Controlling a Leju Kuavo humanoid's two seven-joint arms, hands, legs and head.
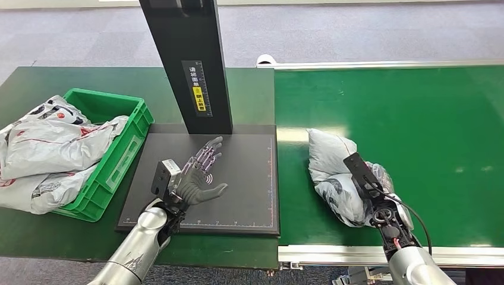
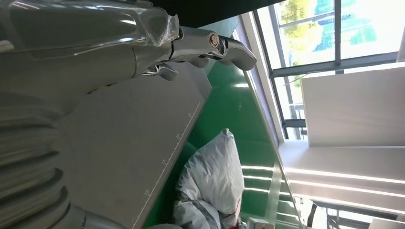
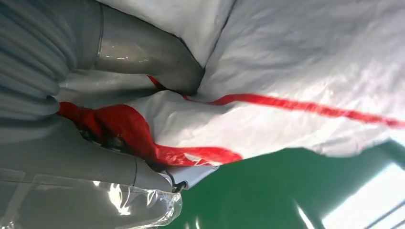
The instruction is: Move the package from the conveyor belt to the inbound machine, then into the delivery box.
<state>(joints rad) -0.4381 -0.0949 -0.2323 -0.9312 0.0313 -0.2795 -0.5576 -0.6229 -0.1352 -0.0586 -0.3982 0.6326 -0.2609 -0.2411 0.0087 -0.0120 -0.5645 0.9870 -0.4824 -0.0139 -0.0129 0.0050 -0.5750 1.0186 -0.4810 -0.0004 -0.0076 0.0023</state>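
A crumpled white package (image 1: 328, 159) with red stripes lies on the green conveyor belt (image 1: 416, 119), near its front left corner. My right hand (image 1: 381, 189) sits on the package's near end and grips it. In the right wrist view the thumb (image 3: 143, 52) digs into a fold of the package (image 3: 296, 62) just above the belt (image 3: 267, 191). My left hand (image 1: 199, 173) hovers open, fingers spread, over the inbound machine's black platform (image 1: 249, 178). From the left wrist, the package (image 2: 212, 171) shows beyond the platform's edge (image 2: 124, 138).
The machine's black column (image 1: 190, 59) rises from the back of the platform. At the left stands a green delivery box (image 1: 119, 157) with several white and grey bags heaped in it and spilling over its left side. The belt's metal rail (image 1: 333, 254) runs along the front.
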